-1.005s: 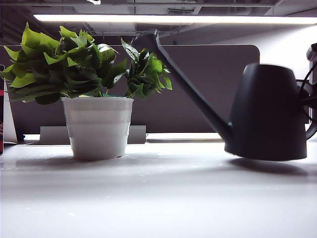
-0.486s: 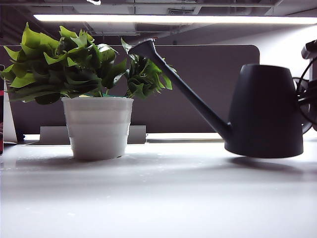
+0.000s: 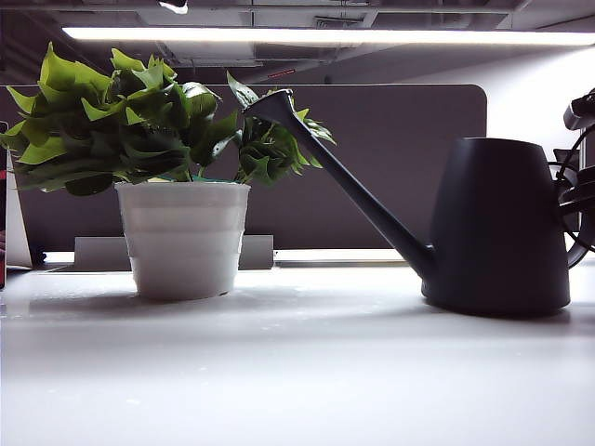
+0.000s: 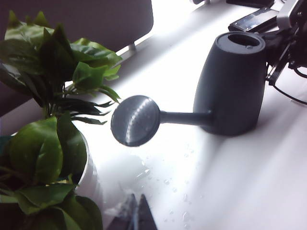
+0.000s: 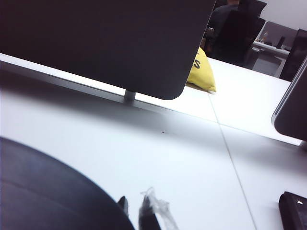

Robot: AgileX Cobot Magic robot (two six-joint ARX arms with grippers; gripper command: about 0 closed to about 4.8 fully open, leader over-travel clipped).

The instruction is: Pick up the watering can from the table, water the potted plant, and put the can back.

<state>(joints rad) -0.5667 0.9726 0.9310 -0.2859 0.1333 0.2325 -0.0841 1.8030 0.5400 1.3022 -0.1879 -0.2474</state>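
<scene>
The matte black watering can [image 3: 497, 223] stands with its base on the table [image 3: 297, 372], at the right. Its long spout slants up to the left, and the rose [image 3: 270, 104] ends among the leaves of the potted plant [image 3: 139, 121] in its white ribbed pot [image 3: 183, 237]. My right gripper [image 5: 135, 211] is at the right of the can [image 5: 48, 191], shut at its rear handle. Only part of that arm [image 3: 581, 177] shows at the edge. My left gripper [image 4: 136, 213] is shut and empty, high above the table, facing the can [image 4: 235, 81].
Water drops [image 4: 168, 182] lie on the table under the rose [image 4: 135, 120]. A dark partition panel [image 3: 400, 158] runs along the back. A yellow object [image 5: 201, 67] and a black device [image 5: 295, 211] lie beyond the can.
The can has come down from a hover above the table and now rests on it. Its spout tip has dropped a little and moved left into the leaves.
</scene>
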